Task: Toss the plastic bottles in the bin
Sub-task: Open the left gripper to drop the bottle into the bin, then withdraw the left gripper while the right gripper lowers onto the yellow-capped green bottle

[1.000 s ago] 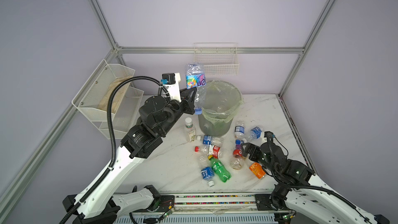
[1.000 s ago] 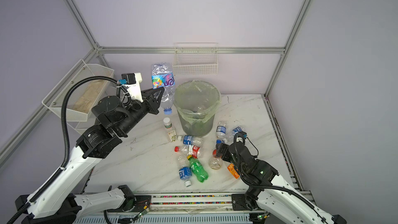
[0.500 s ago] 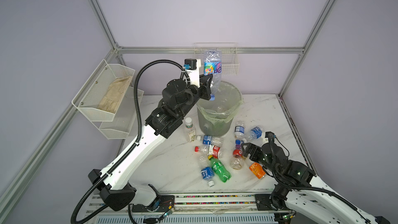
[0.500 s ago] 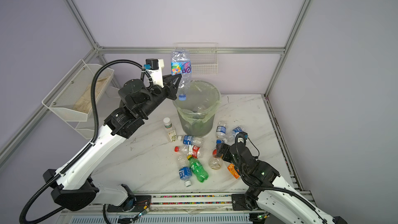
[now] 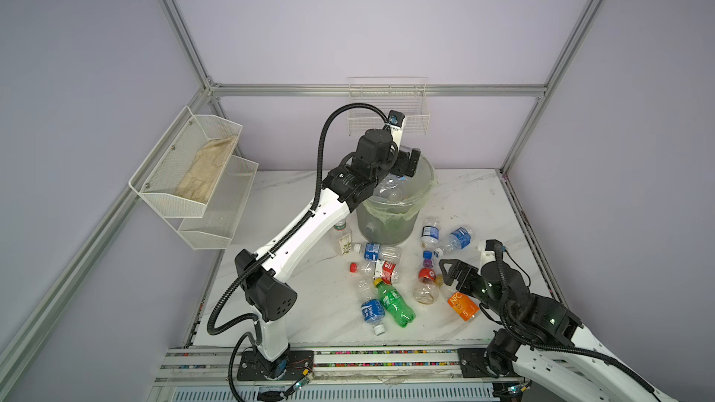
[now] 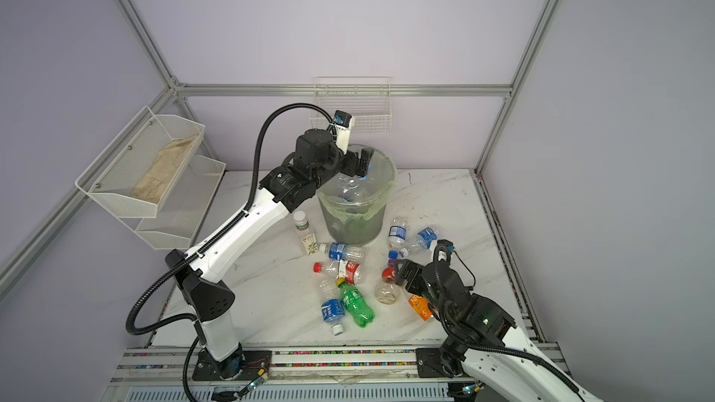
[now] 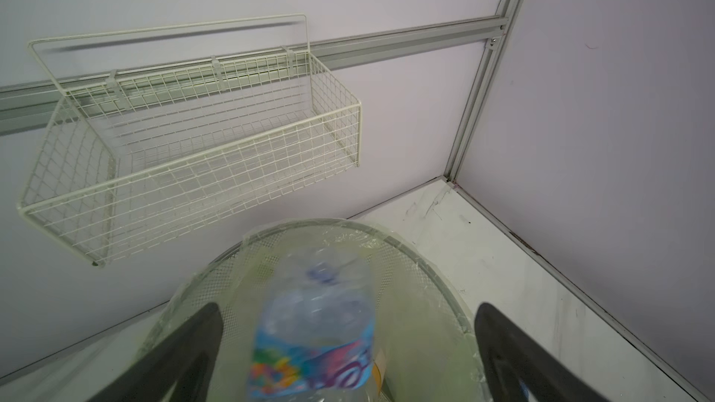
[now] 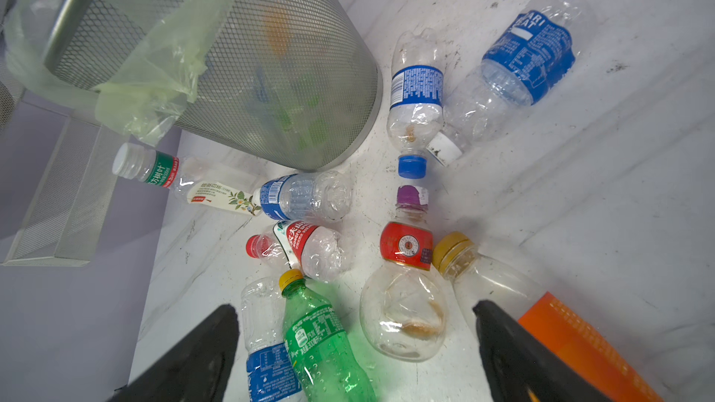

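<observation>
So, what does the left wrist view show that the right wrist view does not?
Only left wrist: the wall basket and a blurred bottle dropping from the open left gripper into the bin. Only right wrist: the open right gripper, and the green bottle and others lying on the table. Both: the bin and the table.

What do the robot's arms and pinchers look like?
White links, chunky black joints. A ribbed black hose loops beside the left arm; thin black cables run along the right arm, with tiny green lights. The left gripper and right gripper each have two black pointed fingers.
</observation>
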Tool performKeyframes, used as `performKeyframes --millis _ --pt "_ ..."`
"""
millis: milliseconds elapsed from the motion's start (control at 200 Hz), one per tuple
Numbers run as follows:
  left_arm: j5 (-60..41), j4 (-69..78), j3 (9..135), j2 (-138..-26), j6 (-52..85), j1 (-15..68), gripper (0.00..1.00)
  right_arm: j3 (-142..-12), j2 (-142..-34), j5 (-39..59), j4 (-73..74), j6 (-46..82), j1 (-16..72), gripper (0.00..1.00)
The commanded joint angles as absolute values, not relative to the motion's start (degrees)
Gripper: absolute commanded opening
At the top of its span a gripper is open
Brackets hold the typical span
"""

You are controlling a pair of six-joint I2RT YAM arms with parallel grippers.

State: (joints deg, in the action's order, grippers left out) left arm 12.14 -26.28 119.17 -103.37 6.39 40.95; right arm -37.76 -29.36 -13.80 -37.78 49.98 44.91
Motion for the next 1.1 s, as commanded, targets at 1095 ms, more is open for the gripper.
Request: performKeyframes --millis 1095 --pt "16.4 -16.5 63.5 -43.5 16.7 41.4 1.00 -32.5 -43.0 -0.8 -23.8 46.9 44.9 0.97"
